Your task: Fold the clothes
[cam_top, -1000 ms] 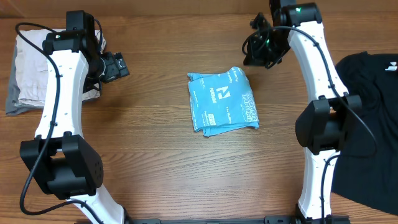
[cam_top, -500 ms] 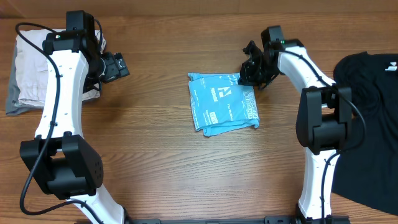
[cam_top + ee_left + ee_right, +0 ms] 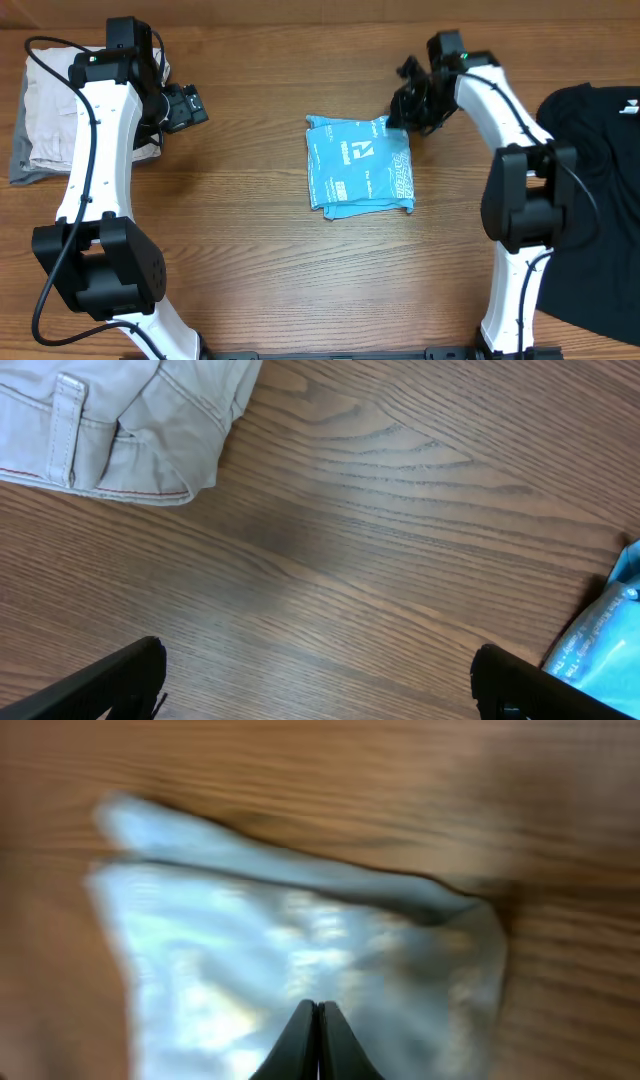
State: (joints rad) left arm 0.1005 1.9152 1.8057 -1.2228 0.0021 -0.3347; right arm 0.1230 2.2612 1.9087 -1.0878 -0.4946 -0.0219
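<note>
Folded shirt [image 3: 358, 165] lies on the surface [image 3: 250, 250]. Right claw [image 3: 398, 115], closed, sits at its corner, grip unclear; left claw [image 3: 197, 108] gapes wide, empty.

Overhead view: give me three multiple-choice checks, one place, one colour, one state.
1. Where does the folded T-shirt lie?
A. middle of the table
B. hanging off the front edge
C. inside a bin
2. What colour is the garment at the right edge?
A. red
B. black
C. green
3. How do the right gripper's jaws stand?
A. wide open
B. shut together
C. out of view
Key: 1 A, it lies flat at mid-table; 2 B, black cloth shows there; 3 B, the right wrist view shows the fingers pressed together.
</note>
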